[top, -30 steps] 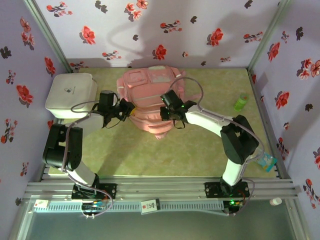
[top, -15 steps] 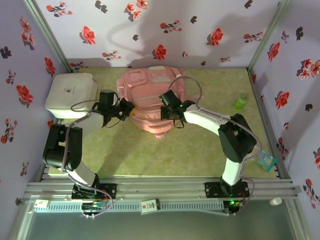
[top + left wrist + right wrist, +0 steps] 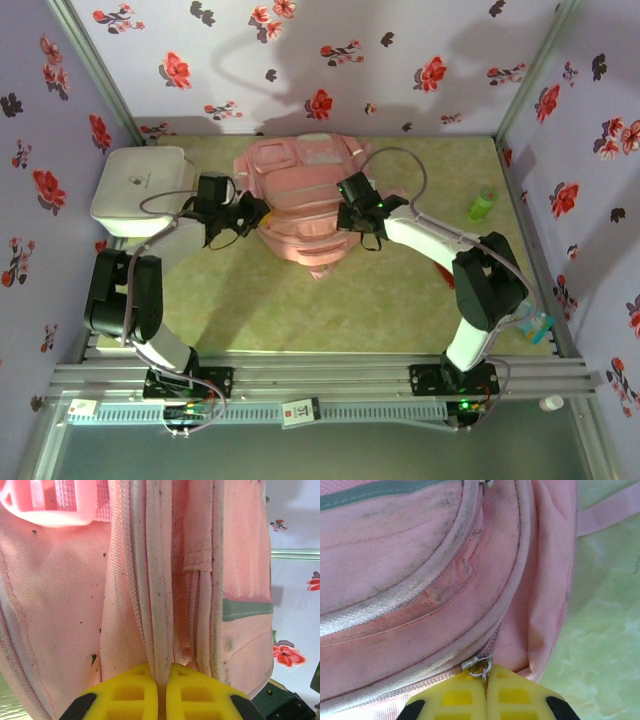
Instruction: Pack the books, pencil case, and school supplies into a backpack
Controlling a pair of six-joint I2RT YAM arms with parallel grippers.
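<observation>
From above, the backpack point(image 3: 300, 185) is seen lying on the table point(image 3: 300, 310) near the back wall, flanked by the left gripper point(image 3: 258, 212) and right gripper point(image 3: 347, 203); in the left wrist view, its piped seam point(image 3: 155, 605) is pinched between closed yellow fingers point(image 3: 130, 695); in the right wrist view, its zip pull point(image 3: 479, 666) is clamped likewise.

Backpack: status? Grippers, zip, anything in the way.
Left gripper shut on backpack seam. Right gripper shut on zipper pull. White box and green object off to the sides, apart from it.
</observation>
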